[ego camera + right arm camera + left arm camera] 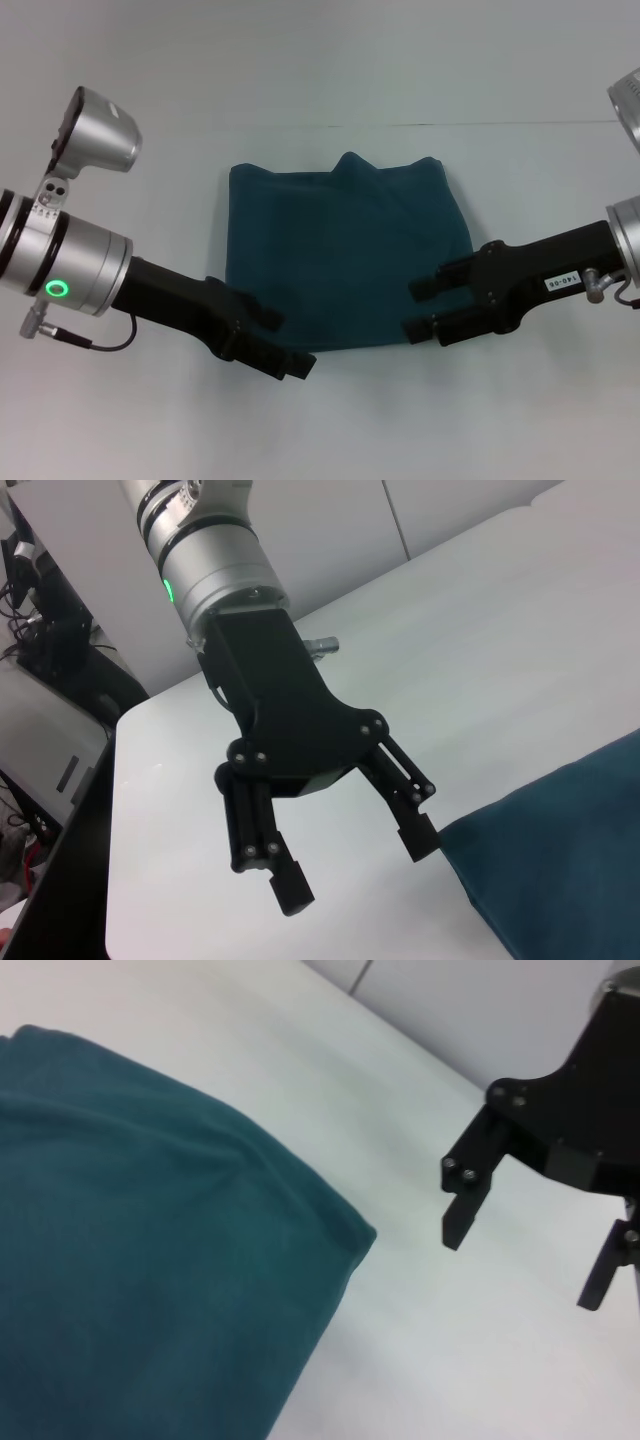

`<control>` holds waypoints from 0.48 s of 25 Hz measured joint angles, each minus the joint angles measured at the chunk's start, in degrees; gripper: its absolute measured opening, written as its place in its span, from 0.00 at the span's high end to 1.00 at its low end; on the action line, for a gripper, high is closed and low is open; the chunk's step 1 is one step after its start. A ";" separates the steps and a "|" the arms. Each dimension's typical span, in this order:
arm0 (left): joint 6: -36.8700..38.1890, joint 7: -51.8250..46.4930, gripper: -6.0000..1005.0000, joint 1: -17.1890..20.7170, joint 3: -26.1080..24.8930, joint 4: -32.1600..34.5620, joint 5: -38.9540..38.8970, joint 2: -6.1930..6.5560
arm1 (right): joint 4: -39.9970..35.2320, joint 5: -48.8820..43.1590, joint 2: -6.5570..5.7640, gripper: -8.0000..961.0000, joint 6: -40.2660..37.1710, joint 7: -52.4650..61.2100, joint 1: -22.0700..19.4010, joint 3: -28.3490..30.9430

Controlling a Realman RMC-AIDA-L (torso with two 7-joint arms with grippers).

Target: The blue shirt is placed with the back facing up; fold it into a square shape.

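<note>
On white table (120, 420), blue shirt (345, 255) lies folded, roughly square. Left gripper (285, 340) and right gripper (420, 305) flank near corners, jaws spread, empty, likely just released.

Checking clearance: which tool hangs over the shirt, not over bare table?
Both tools: the right one's open fingers overlap the blue shirt. The left tool, also open, hangs over its near left corner.

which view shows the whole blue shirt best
The head view: the blue shirt lies folded on the white table, most of it visible beneath both open grippers. The left wrist view shows one corner; the right wrist view, a corner too.
</note>
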 joint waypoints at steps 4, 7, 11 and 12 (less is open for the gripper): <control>0.09 -0.05 0.05 -0.01 -0.46 0.01 -0.16 0.00 | -0.04 -0.04 -0.02 0.25 0.10 -0.02 0.00 0.00; 0.12 0.06 0.06 -0.15 -1.06 0.06 -0.57 0.00 | -0.04 -0.08 -0.01 0.25 0.14 -0.08 0.01 0.00; 0.47 0.15 0.06 -0.33 -1.63 0.12 -1.16 0.00 | -0.04 -0.18 0.01 0.25 0.16 -0.10 0.00 0.00; 0.58 0.16 0.06 -0.33 -1.66 0.20 -1.26 0.00 | -0.04 -0.20 0.02 0.25 0.17 -0.10 0.00 0.00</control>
